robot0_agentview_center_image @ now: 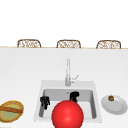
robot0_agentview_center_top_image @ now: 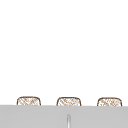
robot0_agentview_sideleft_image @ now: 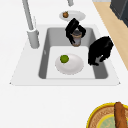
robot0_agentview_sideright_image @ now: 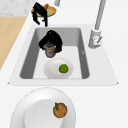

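My right hand [robot0_agentview_sideleft_image: 74, 27] is curled over the top of a small brown cup [robot0_agentview_sideleft_image: 76, 40] that is held up above the sink basin's floor; from the right side the same hand [robot0_agentview_sideright_image: 52, 40] covers the cup's [robot0_agentview_sideright_image: 50, 52] rim. Beside the cup lies a white plate [robot0_agentview_sideleft_image: 72, 66] with a green lime [robot0_agentview_sideleft_image: 64, 58] on it. My left hand [robot0_agentview_sideleft_image: 100, 50] hangs above the basin's front left part, fingers drooping loosely, holding nothing. From the front, the left hand [robot0_agentview_center_image: 45, 101] and right hand [robot0_agentview_center_image: 74, 96] show behind a large red sphere [robot0_agentview_center_image: 67, 115].
A tall faucet [robot0_agentview_center_image: 67, 72] rises at the sink's back edge. On the counter to the right lies a white plate [robot0_agentview_sideright_image: 32, 112] with a small brown fruit [robot0_agentview_sideright_image: 60, 110]. A woven yellow dish [robot0_agentview_center_image: 7, 115] holding a bread stick [robot0_agentview_sideleft_image: 120, 115] sits on the left.
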Motion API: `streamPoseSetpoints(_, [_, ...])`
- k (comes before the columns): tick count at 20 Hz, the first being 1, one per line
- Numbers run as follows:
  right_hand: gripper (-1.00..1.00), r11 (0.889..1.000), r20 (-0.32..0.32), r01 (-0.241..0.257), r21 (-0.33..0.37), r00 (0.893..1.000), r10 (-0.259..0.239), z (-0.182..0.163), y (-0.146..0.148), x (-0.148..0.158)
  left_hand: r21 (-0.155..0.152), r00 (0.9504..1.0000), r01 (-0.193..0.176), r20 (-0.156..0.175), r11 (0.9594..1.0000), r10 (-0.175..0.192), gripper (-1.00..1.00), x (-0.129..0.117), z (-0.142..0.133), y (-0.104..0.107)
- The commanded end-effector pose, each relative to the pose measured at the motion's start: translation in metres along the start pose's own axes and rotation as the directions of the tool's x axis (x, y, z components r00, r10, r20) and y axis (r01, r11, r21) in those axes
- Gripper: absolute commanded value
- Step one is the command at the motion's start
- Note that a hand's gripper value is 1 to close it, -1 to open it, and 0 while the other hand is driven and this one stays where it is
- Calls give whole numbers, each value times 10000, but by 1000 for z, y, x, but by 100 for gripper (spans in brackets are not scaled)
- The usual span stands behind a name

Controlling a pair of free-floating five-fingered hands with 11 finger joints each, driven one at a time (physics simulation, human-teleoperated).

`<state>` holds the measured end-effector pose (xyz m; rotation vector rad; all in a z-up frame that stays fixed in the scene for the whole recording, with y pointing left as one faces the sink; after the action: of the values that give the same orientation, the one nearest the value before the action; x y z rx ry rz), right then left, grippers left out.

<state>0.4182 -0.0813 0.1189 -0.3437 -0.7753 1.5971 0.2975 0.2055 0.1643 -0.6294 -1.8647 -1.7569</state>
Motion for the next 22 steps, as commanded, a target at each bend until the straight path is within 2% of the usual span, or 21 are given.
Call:
streamPoseSetpoints(1, [100,9983,-121,498,-301,9987,-502,24,6,3,0,10000,0,0,10000,0,0,0,0,0])
streamPoseSetpoints(22, [100,9987,123,342,-390,9994,-338,138,5,-29,0,10000,0,0,10000,0,0,0,0,0])
